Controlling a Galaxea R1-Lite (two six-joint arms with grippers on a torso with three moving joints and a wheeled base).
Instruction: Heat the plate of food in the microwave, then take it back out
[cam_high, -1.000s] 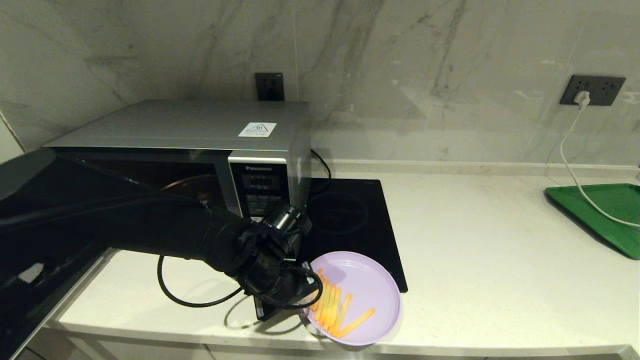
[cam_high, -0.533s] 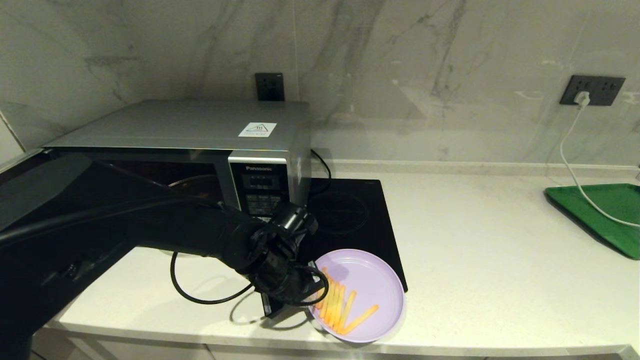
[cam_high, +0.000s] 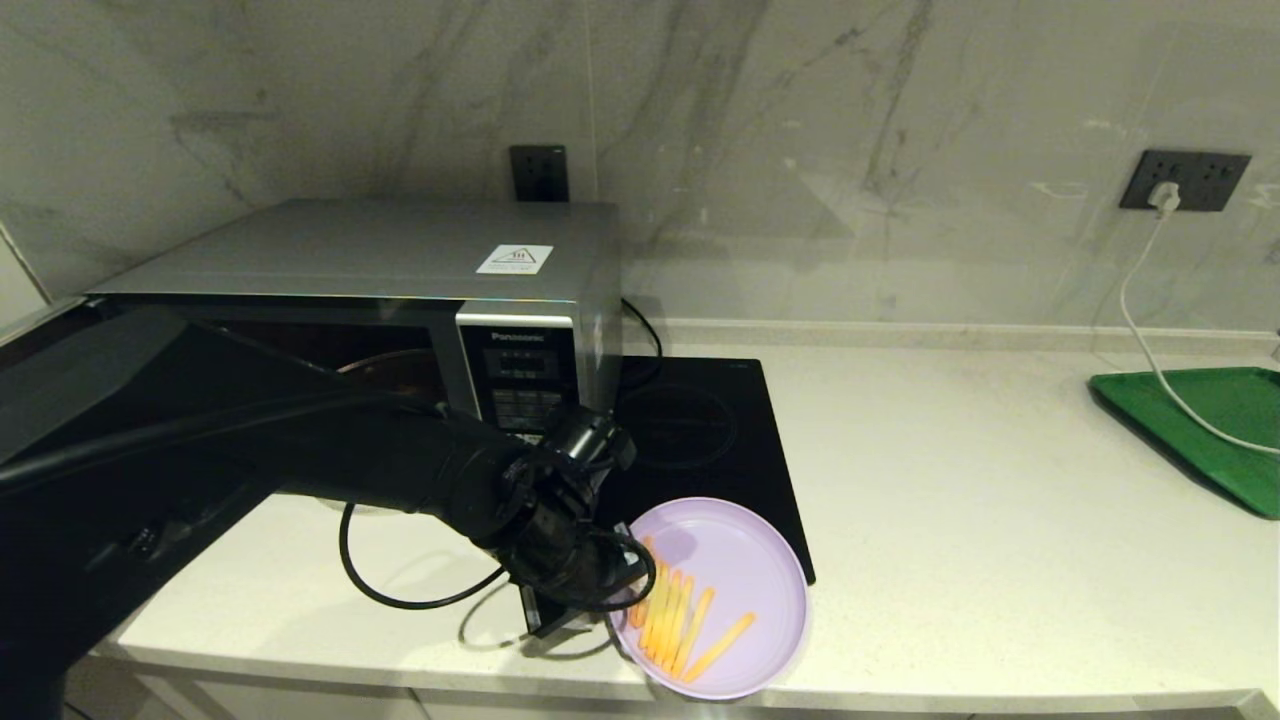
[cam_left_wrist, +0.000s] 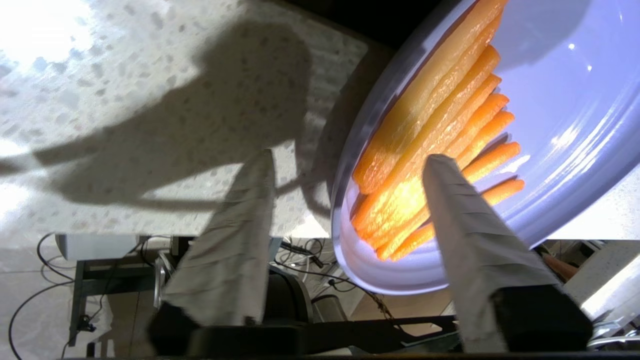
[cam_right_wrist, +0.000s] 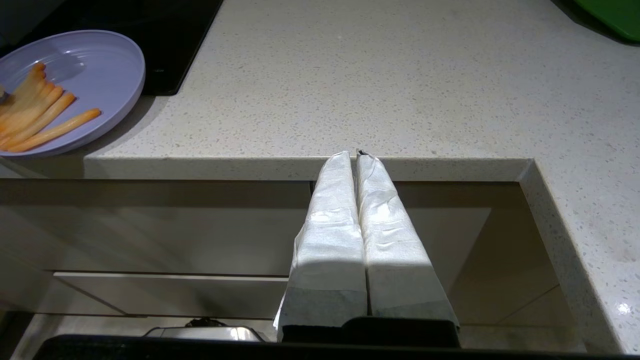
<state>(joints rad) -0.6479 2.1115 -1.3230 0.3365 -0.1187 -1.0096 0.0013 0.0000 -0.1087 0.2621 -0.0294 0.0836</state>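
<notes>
Plate of food (cam_high: 715, 598) lay at the near edge of the pale stone surface (cam_high: 980, 520), its front rim overhanging that edge and its far rim overlapping the corner of the black cooktop (cam_high: 700, 440). Orange-yellow fries (cam_high: 680, 620) were ranged in a row on its left half. The left gripper (cam_left_wrist: 345, 165) was at the plate's left rim, fingers (cam_left_wrist: 245, 220) spread apart, one finger outside the rim over the surface and the other over the fries; no finger was pressed against the plate. The right gripper (cam_right_wrist: 356, 155) was parked below the front edge of the surface, to the right of the plate, fingers pressed together on nothing. Behind the left arm stood the microwave (cam_high: 400, 290), its door swung open toward the robot. A green tray (cam_high: 1200, 420) lay at far right.
</notes>
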